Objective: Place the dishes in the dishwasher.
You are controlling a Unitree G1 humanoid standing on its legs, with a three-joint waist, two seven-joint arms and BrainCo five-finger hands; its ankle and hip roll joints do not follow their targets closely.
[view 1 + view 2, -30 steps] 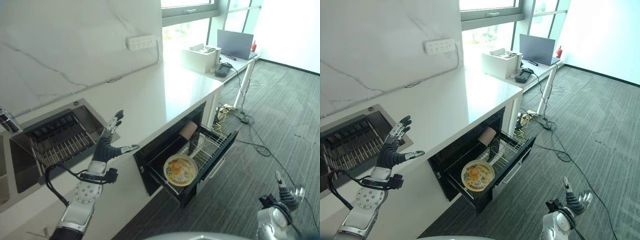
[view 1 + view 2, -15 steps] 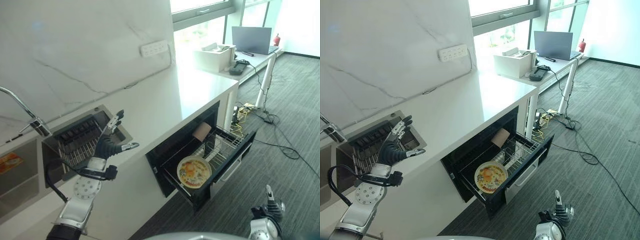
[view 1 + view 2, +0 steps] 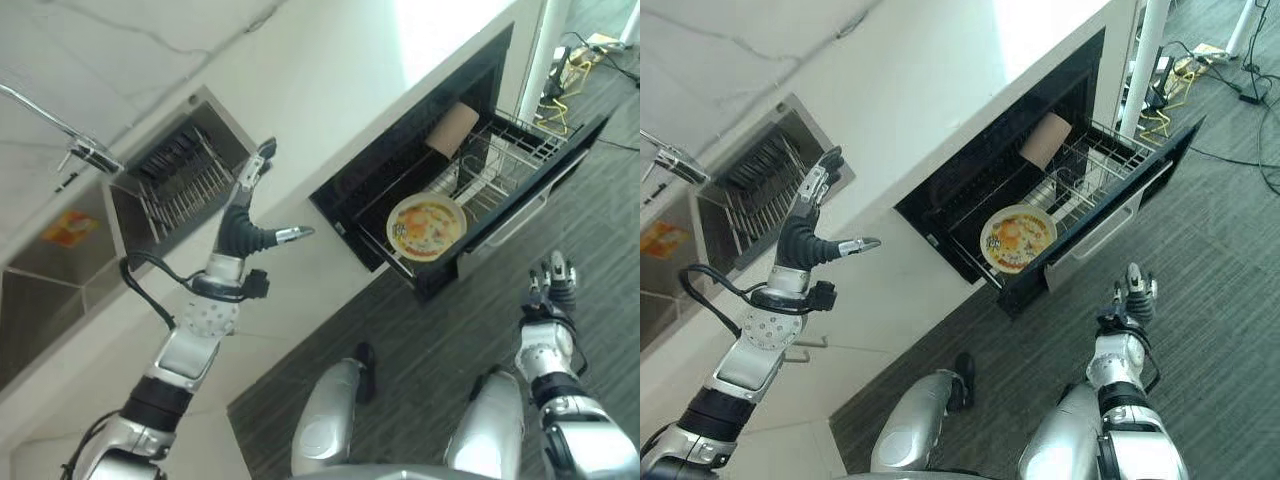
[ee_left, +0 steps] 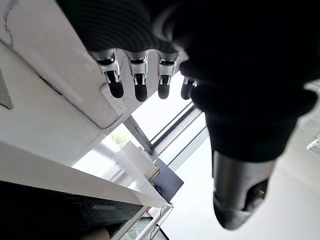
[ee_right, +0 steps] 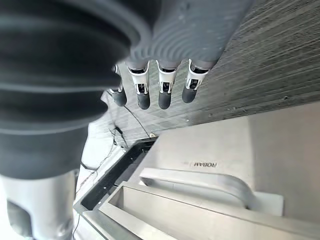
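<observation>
The dishwasher (image 3: 470,190) stands open under the white counter (image 3: 930,90), its drawer pulled out over the grey carpet. A round plate (image 3: 426,224) with a yellow and orange pattern lies flat at the near end of the wire rack (image 3: 1085,175). Beside the rack's far end, against the dark interior, sits a tan cylinder (image 3: 1045,140), probably a cup on its side.

The left hand (image 3: 245,225) hovers above the counter edge, fingers straight and spread, thumb out, holding nothing. The right hand (image 3: 1130,300) hangs low over the carpet, fingers straight and relaxed, empty, just out from the drawer's metal front.

Judgement: one dish is loaded and no dish is in either hand, so the step in hand is fetching the next item or closing the drawer. A recessed steel sink rack (image 3: 180,180) with thin parallel bars sits near the left hand; whether it holds dishes cannot be told. The next move calls for a reach to the drawer's front.
</observation>
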